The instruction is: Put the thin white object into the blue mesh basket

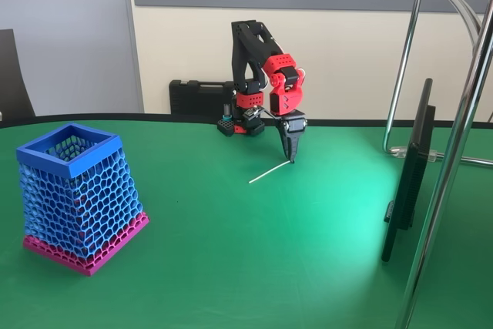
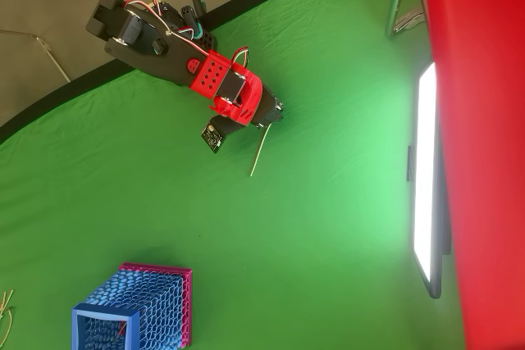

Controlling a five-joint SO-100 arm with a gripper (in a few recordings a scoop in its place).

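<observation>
Green cloth table, beige wall with a grey band behind.

From your left in the fixed view: the basket (image 1: 77,198) stands upright near the table's front edge; well apart, mid-table, the stick (image 1: 269,172) lies flat, its far end at the gripper (image 1: 291,158) tip, fingers pointing down, seemingly pinched together on it; a dark screen (image 1: 408,175) stands right.

text: none legible in either view | labels/brands: none could be read on the arm (image 1: 266,75), the black case (image 1: 196,98) or the monitor (image 2: 426,178); its screen was washed out white | numbers/signs: none
</observation>
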